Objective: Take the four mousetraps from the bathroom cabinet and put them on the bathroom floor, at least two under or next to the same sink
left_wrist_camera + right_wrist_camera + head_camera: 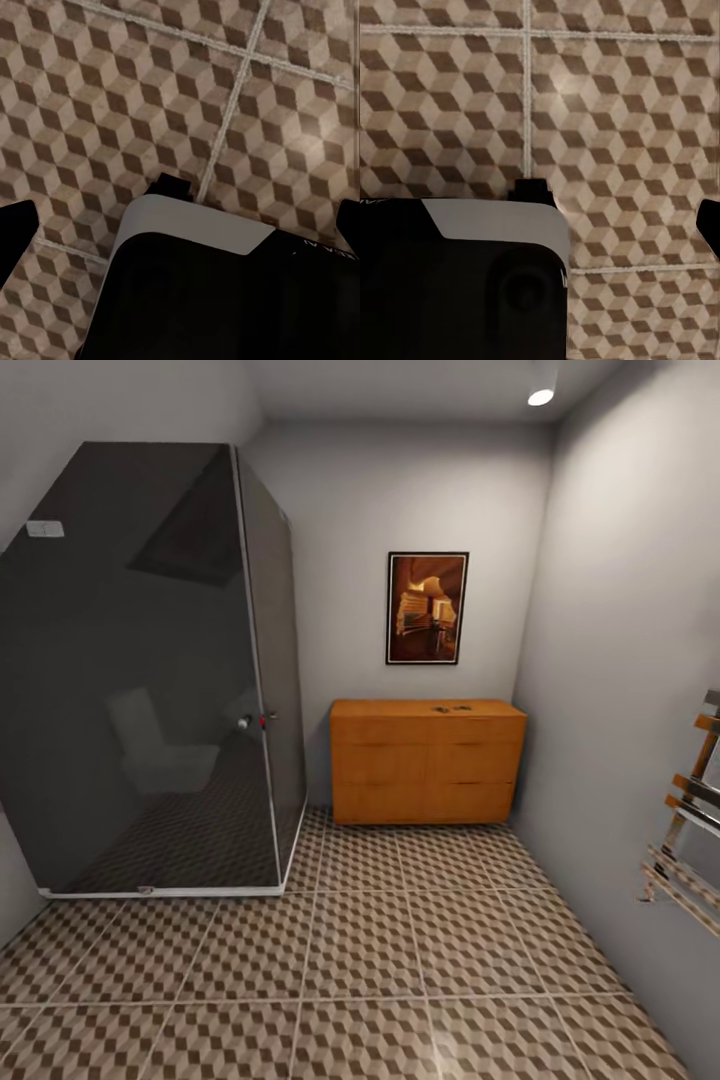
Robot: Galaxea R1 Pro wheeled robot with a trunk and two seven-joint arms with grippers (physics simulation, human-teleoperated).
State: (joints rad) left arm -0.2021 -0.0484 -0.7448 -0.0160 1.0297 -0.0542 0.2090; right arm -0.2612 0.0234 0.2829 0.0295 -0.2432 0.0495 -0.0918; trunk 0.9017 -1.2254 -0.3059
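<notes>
Across the head view: the wide low orange-brown wooden cabinet [428, 761] stands against the far wall, under a framed dark picture [427, 608].
Cabinet top: small dark shapes lie on it toward the right, one at [441, 709] and one just beside it at [462, 708]; they look like the tiny dark-brown mousetraps, but they are too small to count or confirm.
Cabinet fronts: doors and drawers all appear closed.
Floor: the brown and beige cube-patterned tiled bathroom floor [400, 960] runs from the robot to the cabinet; I see no trap on it.
Left side: a dark smoked-glass shower enclosure [150, 680] with a white base rail.
Right side: a metal towel rail [690, 830] on the grey wall.
Sink: I cannot place one from this view.

Left wrist view: the camera looks down on the cube tiles [150, 97] and pale grout lines, with the robot's black and white body part [217, 285] below; a dark finger tip [16, 232] sits at each picture edge, so the jaws seem apart, with nothing between them.

Right wrist view: again tiles [622, 112] and the black and white body part [465, 277]; one dark tip [711, 225] shows at the edge; I cannot tell how these jaws stand.

Progress: judging by this, nothing is placed yet; the robot is well apart from the cabinet, so approach, four pick-ups and the placing by a sink all remain.
</notes>
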